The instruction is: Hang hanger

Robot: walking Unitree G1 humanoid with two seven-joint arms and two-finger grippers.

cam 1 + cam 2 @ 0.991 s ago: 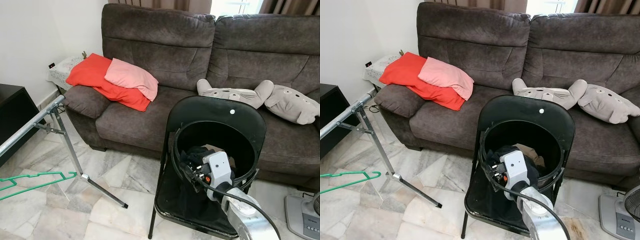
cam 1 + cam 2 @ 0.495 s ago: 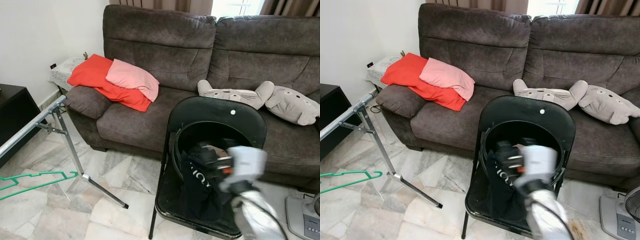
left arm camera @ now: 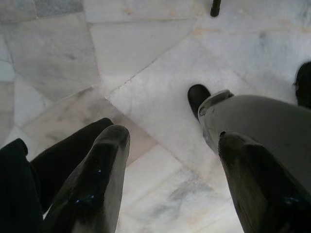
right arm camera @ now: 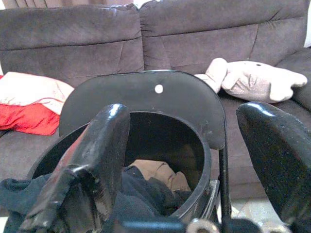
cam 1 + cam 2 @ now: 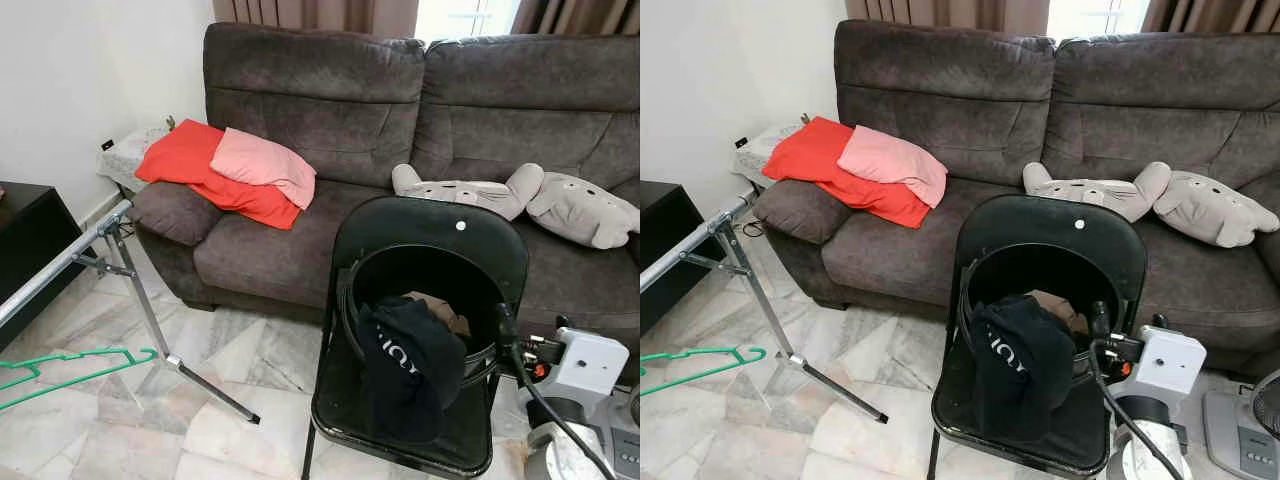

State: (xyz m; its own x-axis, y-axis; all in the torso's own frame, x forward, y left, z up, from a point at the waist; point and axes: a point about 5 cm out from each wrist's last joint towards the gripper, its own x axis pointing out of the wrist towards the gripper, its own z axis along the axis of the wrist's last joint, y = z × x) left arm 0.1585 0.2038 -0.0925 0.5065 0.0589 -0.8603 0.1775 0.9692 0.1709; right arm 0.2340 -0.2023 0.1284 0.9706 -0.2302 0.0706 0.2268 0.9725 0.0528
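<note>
1. Far left we've got the green hanger [image 5: 70,364] hanging from the metal rack [image 5: 75,260]
2. Middle: black garment [image 5: 410,360] draped over the basket [image 5: 425,270] rim on the folding chair [image 5: 430,220]
3. Right gripper [image 4: 182,145] beside the basket, fingers spread, empty
4. Left gripper [image 3: 170,160] spread too, above the floor

Black folding chair [image 5: 425,240] carries black basket [image 5: 352,290]; black garment [image 5: 410,360] draped over its rim. Brown sofa [image 5: 330,90] behind holds red cushion [image 5: 185,155], pink pillow [image 5: 262,160], grey plush toys [image 5: 470,192].
</note>
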